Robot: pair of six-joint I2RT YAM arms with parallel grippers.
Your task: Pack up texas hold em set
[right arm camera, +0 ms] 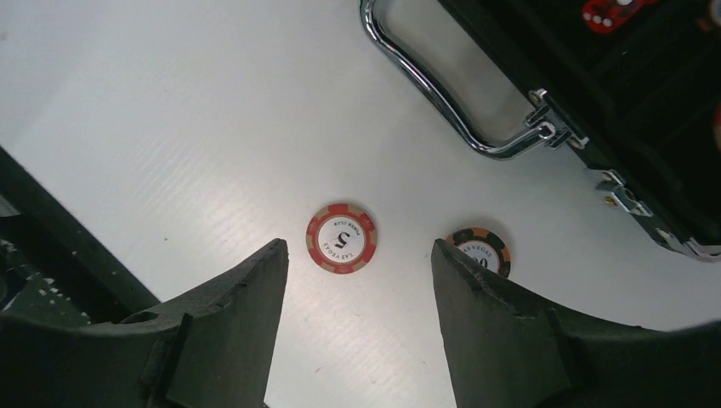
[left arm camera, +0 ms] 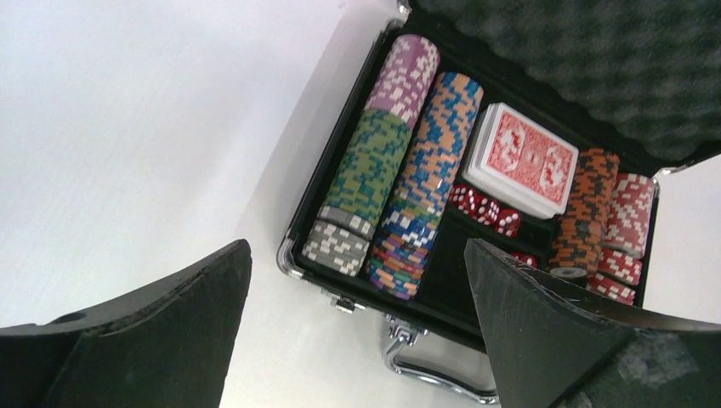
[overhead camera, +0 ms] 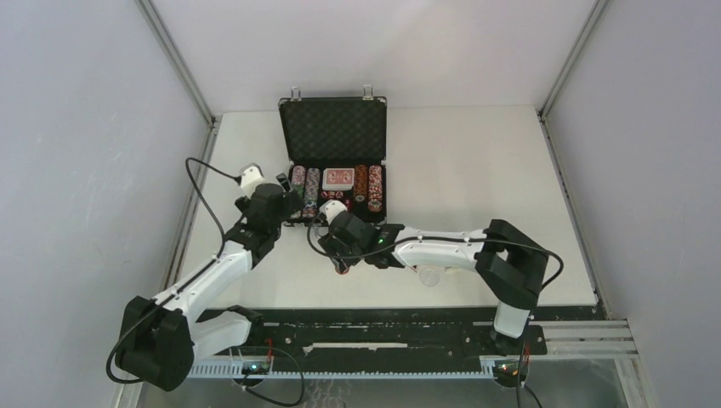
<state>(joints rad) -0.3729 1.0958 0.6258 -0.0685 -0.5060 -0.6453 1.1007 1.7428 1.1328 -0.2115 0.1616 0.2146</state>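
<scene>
The black silver-edged case (overhead camera: 333, 191) lies open at the table's back, its foam-lined lid upright. It holds rows of striped chips (left arm camera: 374, 170), a red card deck (left arm camera: 520, 159) and red dice (left arm camera: 485, 208). My left gripper (left arm camera: 357, 246) hovers open and empty over the case's front left corner, above the metal handle (left arm camera: 425, 357). My right gripper (right arm camera: 358, 246) is open over the table in front of the case. A red chip (right arm camera: 342, 237) lies flat just beyond its fingertips. An orange-and-black chip (right arm camera: 481, 249) is partly hidden behind the right finger (right arm camera: 493, 323).
The handle (right arm camera: 442, 93) and a latch (right arm camera: 625, 195) of the case show at the upper right of the right wrist view. A small whitish round object (overhead camera: 431, 274) lies under the right arm. Grey walls close in the white table (overhead camera: 476, 161).
</scene>
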